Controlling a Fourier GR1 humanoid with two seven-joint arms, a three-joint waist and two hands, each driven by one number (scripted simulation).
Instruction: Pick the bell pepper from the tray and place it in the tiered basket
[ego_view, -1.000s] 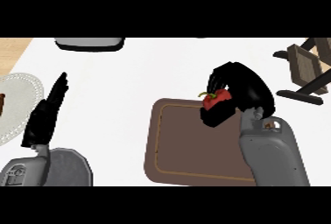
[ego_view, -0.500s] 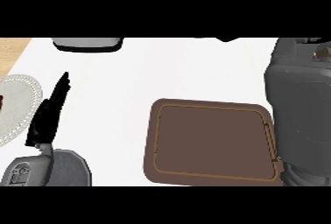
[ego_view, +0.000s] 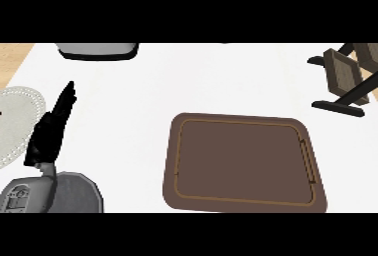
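1. Gone from the head view are the right forearm and the right hand, which filled the right side half a second ago. The bell pepper that hand carried a second ago is also out of sight, so I cannot tell where it is.
2. The brown tray (ego_view: 244, 160) lies on the white counter (ego_view: 192, 80), at about 5 o'clock from the centre.
3. The tiered basket (ego_view: 345, 75) stands at 2 o'clock, apart from the tray.
4. The left hand (ego_view: 50, 132) is at 9 o'clock, its fingers straight and pressed together, pointing to 12 o'clock and holding nothing. It is just beside a pale plate (ego_view: 15, 120).
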